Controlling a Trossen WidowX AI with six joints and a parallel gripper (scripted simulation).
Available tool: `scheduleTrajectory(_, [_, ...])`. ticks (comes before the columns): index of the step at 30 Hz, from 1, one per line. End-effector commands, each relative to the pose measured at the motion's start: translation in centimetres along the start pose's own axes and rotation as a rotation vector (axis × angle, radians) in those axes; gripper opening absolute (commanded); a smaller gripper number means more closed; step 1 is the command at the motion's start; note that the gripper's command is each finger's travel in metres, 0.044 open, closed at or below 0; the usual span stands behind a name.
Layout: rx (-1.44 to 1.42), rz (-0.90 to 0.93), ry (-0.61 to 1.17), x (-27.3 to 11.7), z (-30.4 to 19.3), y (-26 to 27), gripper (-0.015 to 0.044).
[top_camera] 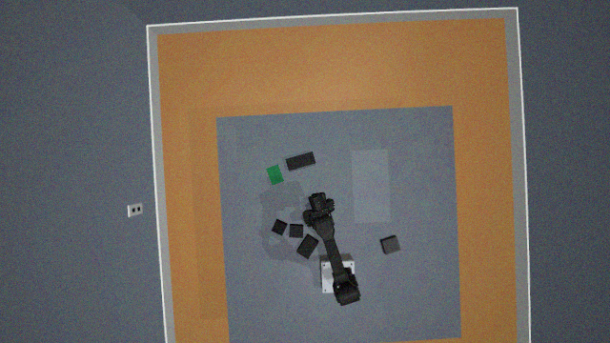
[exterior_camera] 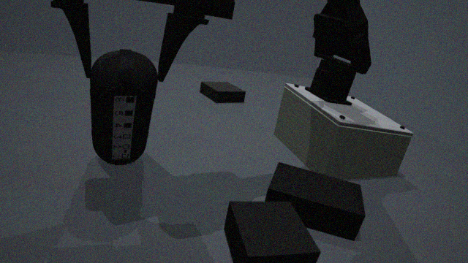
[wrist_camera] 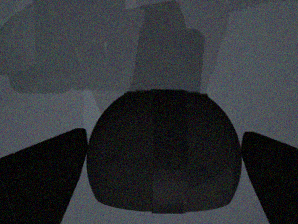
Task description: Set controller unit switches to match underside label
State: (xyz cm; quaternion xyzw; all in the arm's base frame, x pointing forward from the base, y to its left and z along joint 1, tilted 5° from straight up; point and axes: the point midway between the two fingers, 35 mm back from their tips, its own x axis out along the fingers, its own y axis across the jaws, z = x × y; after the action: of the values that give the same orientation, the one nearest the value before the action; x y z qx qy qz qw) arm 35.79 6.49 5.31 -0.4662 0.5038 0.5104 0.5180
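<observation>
Six label squares face the exterior view as your end effector grasps the controller unit above the worktop; label-reading apparently in hand, next calls for lowering base-down.

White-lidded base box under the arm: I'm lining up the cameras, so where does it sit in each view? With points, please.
Top: just below and right of centre, partly under the arm (top_camera: 325, 286).
Exterior: right side, behind two dark blocks (exterior_camera: 380, 157).
Wrist: not in it.
Shared landmark: the tool (top_camera: 319, 203) (exterior_camera: 125, 79) (wrist_camera: 165, 140), near the centre in top, upper left in exterior, with its fingers at both sides in wrist.
</observation>
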Motion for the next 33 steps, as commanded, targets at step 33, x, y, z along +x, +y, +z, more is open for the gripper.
scheduleTrajectory(33, [0.005, 0.009, 0.001, 1.8, 2.4, 0.0, 0.0338])
